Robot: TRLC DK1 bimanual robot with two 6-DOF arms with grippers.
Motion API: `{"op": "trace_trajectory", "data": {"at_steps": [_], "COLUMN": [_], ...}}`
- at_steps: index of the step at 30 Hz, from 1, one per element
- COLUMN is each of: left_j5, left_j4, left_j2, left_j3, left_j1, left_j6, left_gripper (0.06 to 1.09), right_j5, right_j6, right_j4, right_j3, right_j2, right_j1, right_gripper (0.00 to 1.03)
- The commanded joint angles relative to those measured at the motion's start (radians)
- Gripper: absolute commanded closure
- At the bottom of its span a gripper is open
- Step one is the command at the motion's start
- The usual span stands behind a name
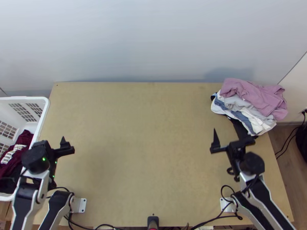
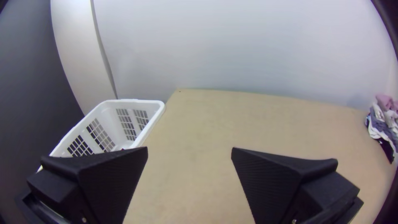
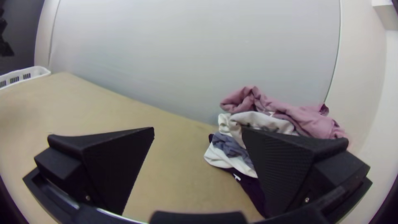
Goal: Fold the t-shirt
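Note:
In the top view my left gripper (image 1: 55,146) is over the table's left edge beside the basket, and my right gripper (image 1: 231,142) is just nearer than the clothes pile. Both stand open and hold no cloth, as the left wrist view shows for the left gripper (image 2: 190,149) and the right wrist view for the right gripper (image 3: 198,129). A dark red garment (image 1: 23,142) with pale lettering lies bunched in the basket. Pink cloth (image 1: 253,96) lies crumpled on top of white, grey-blue and black pieces at the table's back right corner. Which piece is the t-shirt, I cannot tell.
A white slatted basket (image 1: 45,111) stands against the table's left side. Bare wooden surface (image 1: 142,134) stretches between the arms. Behind the table rises a pale wall (image 1: 146,42). Black cables (image 1: 215,218) run along the near edge.

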Motion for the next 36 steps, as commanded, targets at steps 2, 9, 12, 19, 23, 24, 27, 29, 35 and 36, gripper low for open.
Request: {"op": "trace_trajectory", "data": {"at_steps": [2, 9, 12, 19, 23, 24, 27, 29, 35, 36], "left_j5": [0.004, 0.010, 0.018, 0.021, 0.021, 0.021, 0.021, 0.021, 0.021, 0.021], "left_j4": [0.266, 0.444, 0.431, 0.404, 0.402, 0.402, 0.402, 0.402, 0.402, 0.402], "left_j2": [-0.159, -0.183, -0.317, -0.424, -0.426, -0.424, -0.424, -0.424, -0.424, -0.424], "left_j3": [-0.290, -0.471, -0.537, -0.534, -0.534, -0.534, -0.534, -0.534, -0.534, -0.534], "left_j1": [0.050, 0.030, -0.009, -0.009, -0.004, -0.004, -0.004, -0.004, -0.004, -0.004], "left_j6": [0.090, 0.035, 0.010, -0.054, -0.057, -0.057, -0.057, -0.057, -0.057, -0.057], "left_gripper": [0.10, 0.10, 0.10, 0.10, 0.10, 0.10, 0.10, 0.10, 0.10, 0.10], "right_j5": [0.018, 0.035, 0.035, 0.033, 0.033, 0.033, 0.033, 0.033, 0.033, 0.033], "right_j6": [-0.070, -0.070, -0.088, 0.007, 0.007, 0.007, 0.007, 0.007, 0.007, 0.007], "right_j4": [-0.055, -0.236, -0.236, -0.235, -0.235, -0.235, -0.235, -0.235, -0.235, -0.235], "right_j3": [-0.215, -0.215, -0.213, -0.215, -0.215, -0.215, -0.213, -0.215, -0.215, -0.215], "right_j2": [-0.316, -0.517, -0.520, -0.541, -0.543, -0.543, -0.543, -0.543, -0.543, -0.543], "right_j1": [-0.031, -0.044, -0.047, -0.024, -0.027, -0.027, -0.027, -0.027, -0.027, -0.027], "right_gripper": [0.04, 0.04, 0.04, 0.04, 0.04, 0.04, 0.04, 0.04, 0.04, 0.04]}}
